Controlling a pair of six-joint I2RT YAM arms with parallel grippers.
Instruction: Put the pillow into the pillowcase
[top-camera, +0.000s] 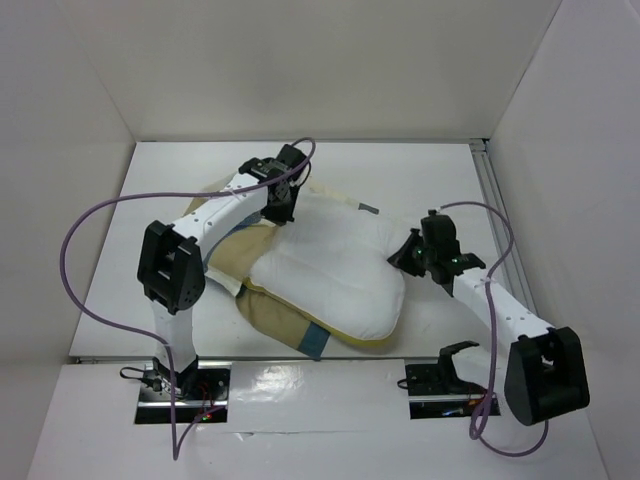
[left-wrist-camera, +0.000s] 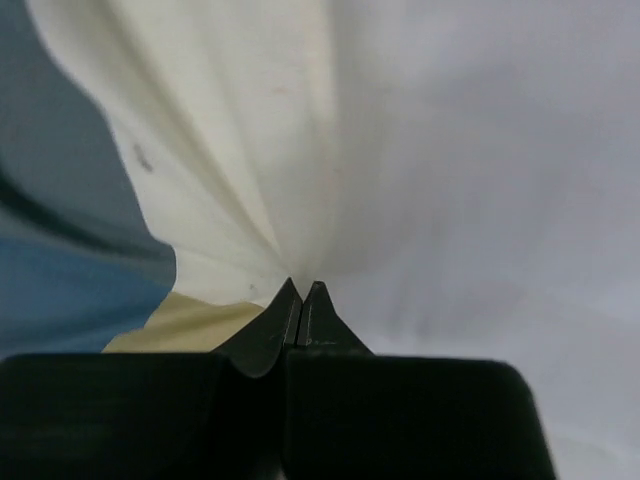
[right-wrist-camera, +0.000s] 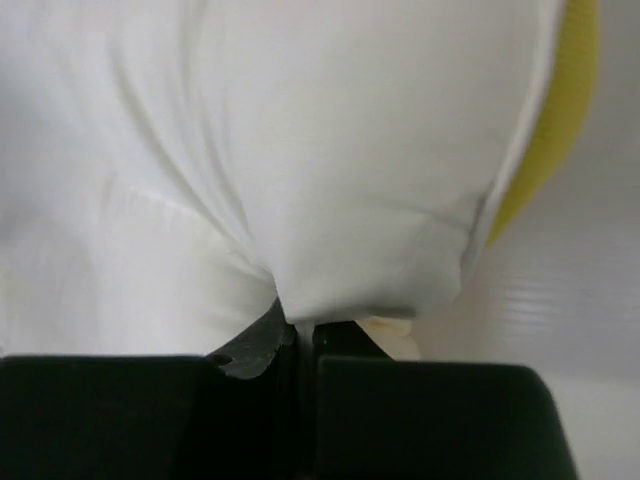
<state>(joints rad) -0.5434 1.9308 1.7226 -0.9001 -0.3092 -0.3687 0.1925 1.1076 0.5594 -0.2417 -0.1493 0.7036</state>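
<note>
On white tabletop (top-camera: 420, 170), white walls (top-camera: 300, 60) around: pillow (top-camera: 330, 270), pillowcase (top-camera: 262, 312).

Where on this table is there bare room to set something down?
Bare table runs along the back wall beyond the pillow, down the left side beside the left arm, and in the far right corner by the rail. The middle is crowded: pillow on the pillowcase, left gripper and right gripper at its edges.
</note>
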